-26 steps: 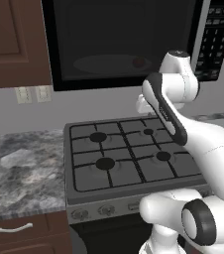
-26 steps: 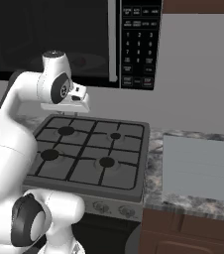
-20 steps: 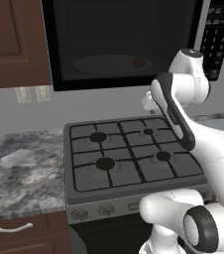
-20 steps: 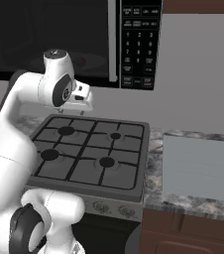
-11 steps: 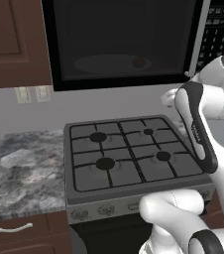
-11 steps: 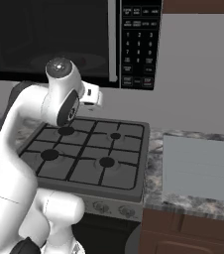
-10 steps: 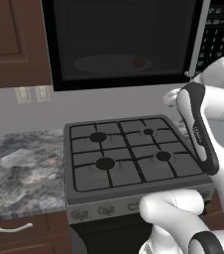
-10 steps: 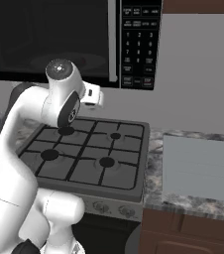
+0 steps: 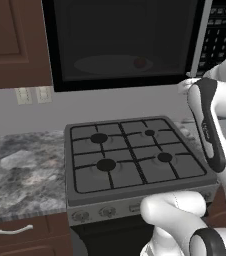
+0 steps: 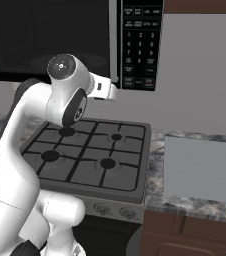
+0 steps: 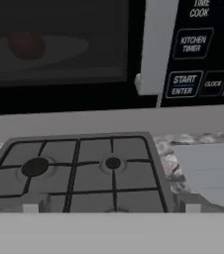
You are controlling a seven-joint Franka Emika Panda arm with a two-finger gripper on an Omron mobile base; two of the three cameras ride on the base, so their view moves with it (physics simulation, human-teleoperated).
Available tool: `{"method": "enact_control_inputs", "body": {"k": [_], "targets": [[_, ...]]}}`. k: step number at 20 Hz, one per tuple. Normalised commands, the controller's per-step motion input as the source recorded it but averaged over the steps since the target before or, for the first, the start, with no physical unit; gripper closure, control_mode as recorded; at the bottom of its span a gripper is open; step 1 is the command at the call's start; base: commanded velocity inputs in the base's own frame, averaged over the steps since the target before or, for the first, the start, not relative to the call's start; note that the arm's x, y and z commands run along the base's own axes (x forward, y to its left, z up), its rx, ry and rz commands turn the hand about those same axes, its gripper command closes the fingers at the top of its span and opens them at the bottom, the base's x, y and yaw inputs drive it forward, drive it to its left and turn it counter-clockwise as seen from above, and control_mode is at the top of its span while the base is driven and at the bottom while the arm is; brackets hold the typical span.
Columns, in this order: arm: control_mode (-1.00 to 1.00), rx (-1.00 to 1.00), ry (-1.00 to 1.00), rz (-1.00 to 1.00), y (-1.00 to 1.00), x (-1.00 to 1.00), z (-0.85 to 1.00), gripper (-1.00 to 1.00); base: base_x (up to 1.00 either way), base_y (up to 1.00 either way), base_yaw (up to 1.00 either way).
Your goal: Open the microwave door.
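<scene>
Stove [image 9: 132, 160] between granite counters [image 9: 15, 170]; microwave door [image 9: 120, 42] closed above; end effector grip state unclear.

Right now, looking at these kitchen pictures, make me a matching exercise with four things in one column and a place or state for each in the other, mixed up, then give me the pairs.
Things:
1. microwave door
2. keypad panel
3. stove
4. red round item

Places or states:
A. directly below the microwave, between stretches of marbled counter
B. inside the microwave, seen through the tinted glass
C. shut, with the silver handle strip along its right edge
D. right of the handle strip, with white-lettered buttons

Pairs: 1-C, 2-D, 3-A, 4-B
</scene>
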Motion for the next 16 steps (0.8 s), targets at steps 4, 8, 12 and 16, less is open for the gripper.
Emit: {"method": "enact_control_inputs", "body": {"k": [4, 8, 12, 16], "targets": [[-1.0, 0.0, -0.05, -0.07, -0.33, 0.0, 0.59, -1.0, 0.0, 0.0, 0.0], [-1.0, 0.0, -0.07, -0.04, -0.19, 0.0, 0.5, -1.0, 0.0, 0.0, 0.0], [-1.0, 0.0, -0.22, 0.0, -0.02, 0.02, 0.14, -1.0, 0.0, 0.0, 0.0], [-1.0, 0.0, -0.37, 0.0, 0.0, 0.01, 0.0, -1.0, 0.0, 0.0, 0.0]]}}
